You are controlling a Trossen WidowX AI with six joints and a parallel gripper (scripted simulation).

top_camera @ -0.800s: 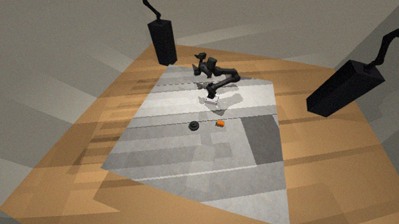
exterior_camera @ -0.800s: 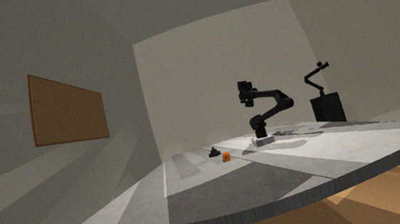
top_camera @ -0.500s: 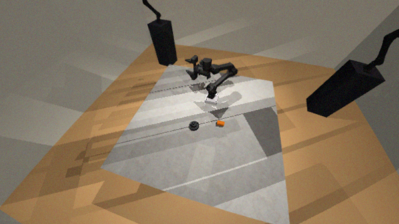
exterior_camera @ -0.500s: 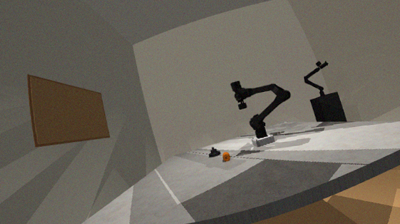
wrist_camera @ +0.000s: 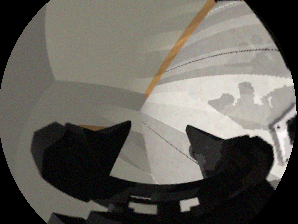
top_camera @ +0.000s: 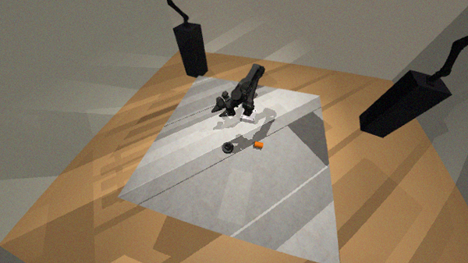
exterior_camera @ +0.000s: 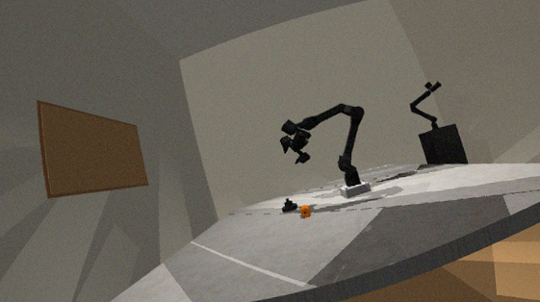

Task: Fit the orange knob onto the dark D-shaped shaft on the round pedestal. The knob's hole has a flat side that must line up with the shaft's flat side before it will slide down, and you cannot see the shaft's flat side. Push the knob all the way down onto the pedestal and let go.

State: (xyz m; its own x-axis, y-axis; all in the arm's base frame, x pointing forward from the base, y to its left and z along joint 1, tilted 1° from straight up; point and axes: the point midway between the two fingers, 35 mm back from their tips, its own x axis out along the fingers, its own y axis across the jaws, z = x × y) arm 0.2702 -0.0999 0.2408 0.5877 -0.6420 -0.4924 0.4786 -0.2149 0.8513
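The gripper [exterior_camera: 297, 150] hung wide open and empty, well above the orange knob [exterior_camera: 306, 211], which apparently lay on its side beside the pedestal [exterior_camera: 289, 205]

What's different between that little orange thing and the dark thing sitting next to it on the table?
The orange knob is bright and lies on its side; the round pedestal is dark and stands upright with a stub, the shaft, rising from it. The knob sits nearer the arm's shadow edge, the pedestal a little apart. Both are small, rest on the grey table, and are untouched by the open end effector.
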